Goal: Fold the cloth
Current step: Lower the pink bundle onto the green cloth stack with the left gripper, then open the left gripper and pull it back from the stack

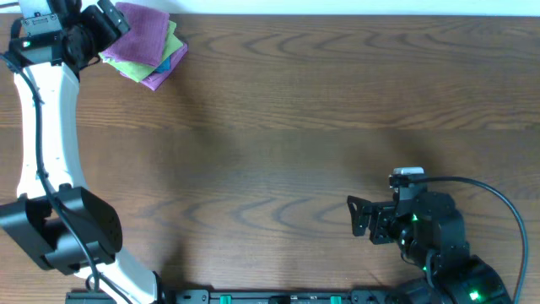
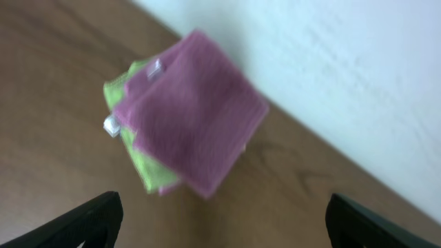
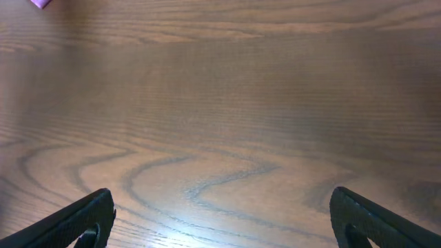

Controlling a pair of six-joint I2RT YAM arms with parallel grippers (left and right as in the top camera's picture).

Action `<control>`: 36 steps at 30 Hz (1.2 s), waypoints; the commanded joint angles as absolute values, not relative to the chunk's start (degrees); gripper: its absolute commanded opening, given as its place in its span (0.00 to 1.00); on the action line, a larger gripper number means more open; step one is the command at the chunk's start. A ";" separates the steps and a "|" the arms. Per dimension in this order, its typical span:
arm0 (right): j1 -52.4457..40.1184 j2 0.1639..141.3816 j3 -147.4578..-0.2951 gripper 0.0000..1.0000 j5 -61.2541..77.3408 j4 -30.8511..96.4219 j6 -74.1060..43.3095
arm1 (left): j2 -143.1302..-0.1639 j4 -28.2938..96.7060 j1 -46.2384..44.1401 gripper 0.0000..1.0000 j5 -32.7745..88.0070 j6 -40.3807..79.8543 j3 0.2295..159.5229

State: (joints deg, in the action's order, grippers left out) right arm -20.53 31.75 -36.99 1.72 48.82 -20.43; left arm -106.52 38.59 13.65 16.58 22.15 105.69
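A stack of folded cloths (image 1: 145, 46) lies at the far left corner of the wooden table, a purple one on top, green, blue and purple ones under it. In the left wrist view the purple top cloth (image 2: 189, 114) covers a green cloth (image 2: 138, 148), blurred. My left gripper (image 1: 112, 24) is open and empty, just left of the stack, its fingers wide apart in the left wrist view (image 2: 224, 220). My right gripper (image 1: 361, 217) is open and empty near the front right, over bare table in the right wrist view (image 3: 220, 220).
The wooden table (image 1: 295, 127) runs to a white wall along the far edge (image 2: 358, 83). A purple cloth corner (image 3: 40, 3) shows at the top left of the right wrist view. The arm bases stand at the front edge.
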 commanded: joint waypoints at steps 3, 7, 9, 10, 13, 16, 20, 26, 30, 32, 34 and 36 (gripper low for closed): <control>-20.23 31.48 -36.77 0.99 1.91 48.90 -21.19 | -102.85 44.29 13.47 0.95 17.63 21.21 106.69; -20.23 31.48 -36.77 0.99 1.91 48.93 -21.19 | -100.12 48.66 13.45 0.95 17.65 20.01 106.67; -20.23 31.48 -36.77 0.99 1.91 48.93 -21.19 | -98.41 51.81 13.37 0.95 17.89 17.72 106.67; -20.23 31.48 -36.77 0.99 1.91 48.93 -21.19 | -97.69 53.12 13.37 0.95 17.87 16.51 106.67; -20.23 31.48 -36.77 0.99 1.91 48.90 -21.19 | -95.26 57.65 13.37 0.95 17.61 12.84 106.67; -20.23 31.48 -36.77 0.99 1.91 48.93 -21.19 | -92.97 61.82 13.39 0.95 17.43 10.28 106.67; -20.23 31.48 -36.77 0.99 1.91 48.93 -21.19 | -90.21 66.11 13.39 0.95 17.39 7.33 106.65; -20.23 31.48 -36.77 0.99 1.91 48.93 -21.19 | -88.64 68.60 13.37 0.95 17.43 6.22 106.50; -20.23 31.48 -36.77 0.99 1.91 48.93 -21.19 | -86.67 67.29 13.30 0.95 17.41 6.20 105.34; -20.23 31.48 -36.77 0.99 1.91 48.93 -21.19 | -84.58 65.01 13.30 0.95 17.39 6.15 103.46; -20.23 31.48 -36.77 0.99 1.91 48.93 -21.19 | -81.93 62.19 13.30 0.95 17.39 6.15 100.68; -20.23 31.48 -36.77 0.99 1.91 48.93 -21.19 | -78.06 58.54 13.30 0.95 17.41 6.17 95.81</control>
